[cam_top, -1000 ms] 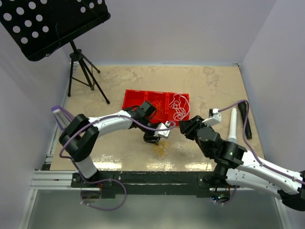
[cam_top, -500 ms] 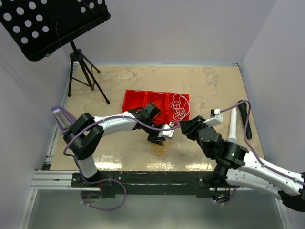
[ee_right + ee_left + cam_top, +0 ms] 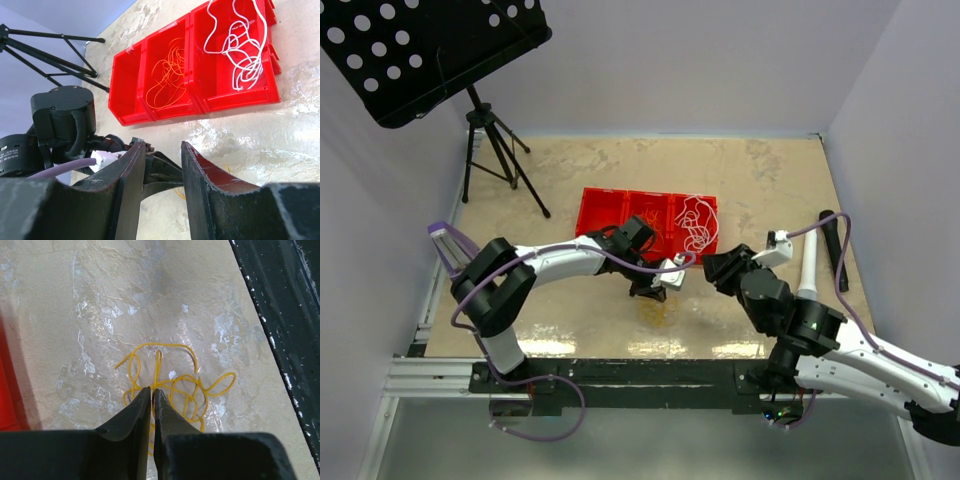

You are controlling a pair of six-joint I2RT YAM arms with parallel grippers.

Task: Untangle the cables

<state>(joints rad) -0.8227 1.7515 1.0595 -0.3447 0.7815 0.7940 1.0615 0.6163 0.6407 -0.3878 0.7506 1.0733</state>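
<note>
My left claw [image 3: 152, 390]: jaws pinched almost together on one strand of orange cable tangle [image 3: 186, 392], which lies on table [image 3: 100, 315]. My right claw [image 3: 162, 147]: jaws apart, empty. White cable [image 3: 240, 45] and second orange cable [image 3: 167, 70] lie in separate red bin [image 3: 240, 100] compartments.

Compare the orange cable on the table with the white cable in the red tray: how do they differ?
Colour: the orange cable is yellow-orange, the white cable white. Place: the orange cable lies on the table; the white cable sits in an end compartment of the red tray. Contact: the left gripper is pinched shut on a strand of the orange cable; nothing touches the white cable. Both are thin cords in loose, looping tangles.
</note>
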